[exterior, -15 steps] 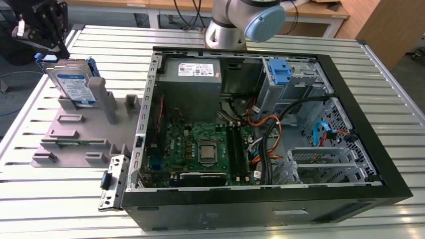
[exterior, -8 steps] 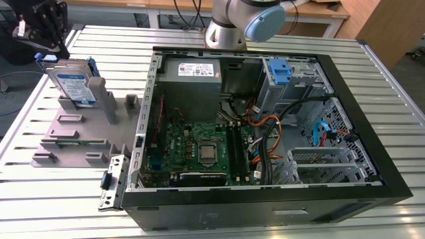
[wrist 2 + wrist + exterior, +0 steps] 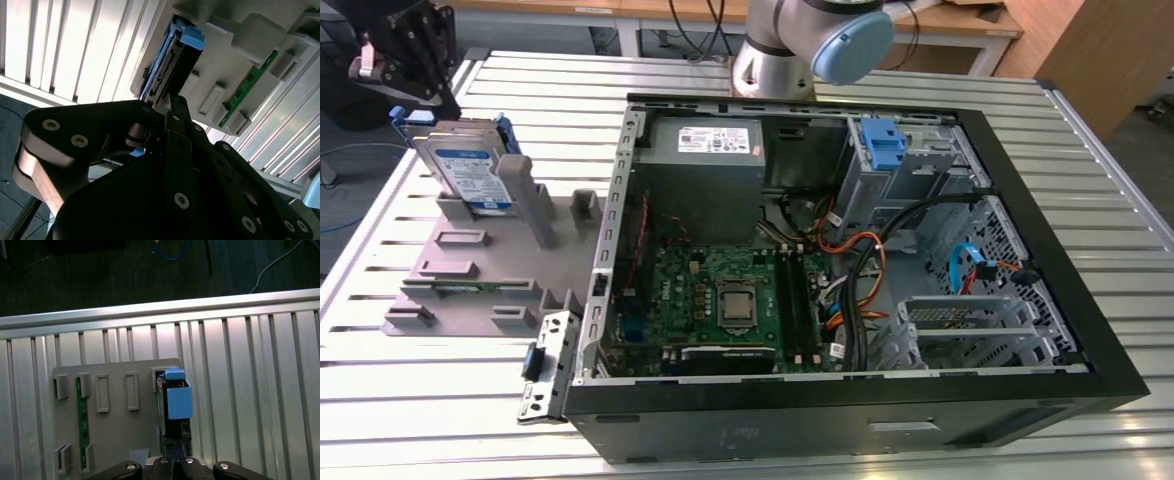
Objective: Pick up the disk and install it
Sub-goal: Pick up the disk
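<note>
The disk (image 3: 470, 172), silver-grey with a blue-and-white label and a blue carrier frame, stands on edge in a grey slotted holder (image 3: 480, 270) at the exterior view's left. My black gripper (image 3: 424, 108) hangs right over its upper end. In the second wrist view the gripper (image 3: 165, 105) has its two finger linkages drawn together at the end of the disk (image 3: 172, 60). The first wrist view looks along the edge of the disk (image 3: 175, 400), with the gripper (image 3: 173, 452) meeting its near end.
An open computer case (image 3: 854, 400) lies to the exterior view's right of the holder, with a grey power-supply box (image 3: 707, 140), motherboard, cables and a blue bracket (image 3: 883, 145) in the drive bay. A green memory stick (image 3: 79, 415) sits in the holder. The ribbed metal table (image 3: 720, 70) ends just beyond the holder.
</note>
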